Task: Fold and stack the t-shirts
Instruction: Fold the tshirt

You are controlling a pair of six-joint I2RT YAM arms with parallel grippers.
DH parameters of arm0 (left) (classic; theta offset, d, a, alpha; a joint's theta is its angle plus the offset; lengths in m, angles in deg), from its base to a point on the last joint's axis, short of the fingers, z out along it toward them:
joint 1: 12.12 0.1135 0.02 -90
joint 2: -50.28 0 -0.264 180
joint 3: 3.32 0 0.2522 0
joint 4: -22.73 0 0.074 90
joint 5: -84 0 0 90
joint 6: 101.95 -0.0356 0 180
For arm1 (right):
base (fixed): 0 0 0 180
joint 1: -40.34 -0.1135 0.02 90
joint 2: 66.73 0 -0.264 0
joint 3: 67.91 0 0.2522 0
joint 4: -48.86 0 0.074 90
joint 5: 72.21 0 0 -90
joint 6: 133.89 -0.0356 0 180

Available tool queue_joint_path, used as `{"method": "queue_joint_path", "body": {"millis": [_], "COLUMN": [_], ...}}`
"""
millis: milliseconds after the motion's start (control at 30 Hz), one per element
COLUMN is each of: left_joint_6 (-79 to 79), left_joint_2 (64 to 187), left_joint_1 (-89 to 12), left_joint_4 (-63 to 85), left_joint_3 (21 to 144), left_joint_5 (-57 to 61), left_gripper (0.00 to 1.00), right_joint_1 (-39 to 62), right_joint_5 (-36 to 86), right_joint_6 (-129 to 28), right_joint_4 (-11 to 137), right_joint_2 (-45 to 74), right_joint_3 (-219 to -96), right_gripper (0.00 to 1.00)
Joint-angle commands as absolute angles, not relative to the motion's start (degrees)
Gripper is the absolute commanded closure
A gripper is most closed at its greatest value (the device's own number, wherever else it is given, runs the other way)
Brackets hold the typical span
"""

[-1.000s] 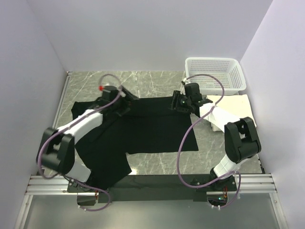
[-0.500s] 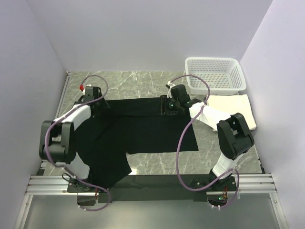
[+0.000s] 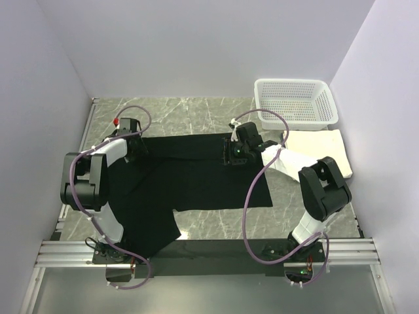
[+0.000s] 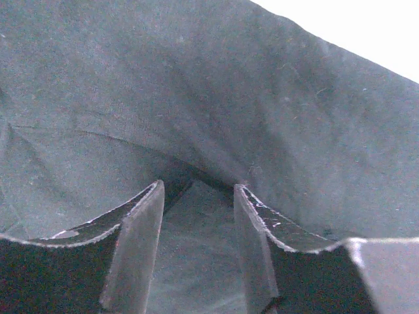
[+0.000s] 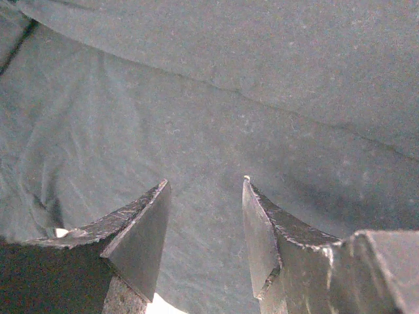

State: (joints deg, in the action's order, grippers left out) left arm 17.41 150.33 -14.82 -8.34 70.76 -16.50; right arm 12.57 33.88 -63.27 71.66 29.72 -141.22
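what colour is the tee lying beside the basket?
The tee is plain cream-white; it shows best in the top external view.

Tee A [image 3: 203, 176]: plain black. Tee B [image 3: 321, 142]: plain cream-white. Basket [image 3: 298, 120]: white mesh; tabletop [image 3: 190, 114]: grey marble w/ pale veins.

No lettering, label, brand mark or number can be read in any view. The black t-shirt [image 3: 196, 176], filling the frame ahead of and between both sets of jaws, shows only plain cloth and seams; the white basket [image 3: 298, 122] carries no legible marking.
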Motion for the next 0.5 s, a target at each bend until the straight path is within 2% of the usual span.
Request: {"method": "queue_joint_path", "body": {"millis": [0, 233, 467], "left_joint_6": [16.1, 17.2, 17.3], "left_joint_2": [151.3, 148.7, 144.6], "left_joint_1": [-14.7, -14.7, -14.8], "left_joint_4": [-8.8, -11.3, -13.7], "left_joint_3": [73.1, 72.6, 71.7], "left_joint_5": [-17.2, -15.2, -14.3], "left_gripper": [0.5, 0.6, 0.81], "right_joint_1": [12.4, 12.5, 12.5], "right_joint_5": [33.9, 33.3, 33.6], "right_joint_6": [-62.0, -61.8, -62.4], "right_joint_4": [71.0, 71.4, 71.3], "right_joint_2": [27.0, 26.7, 27.5], "right_joint_3": [-140.9, -141.0, -141.3], "right_gripper": [0.45, 0.45, 0.45]}}
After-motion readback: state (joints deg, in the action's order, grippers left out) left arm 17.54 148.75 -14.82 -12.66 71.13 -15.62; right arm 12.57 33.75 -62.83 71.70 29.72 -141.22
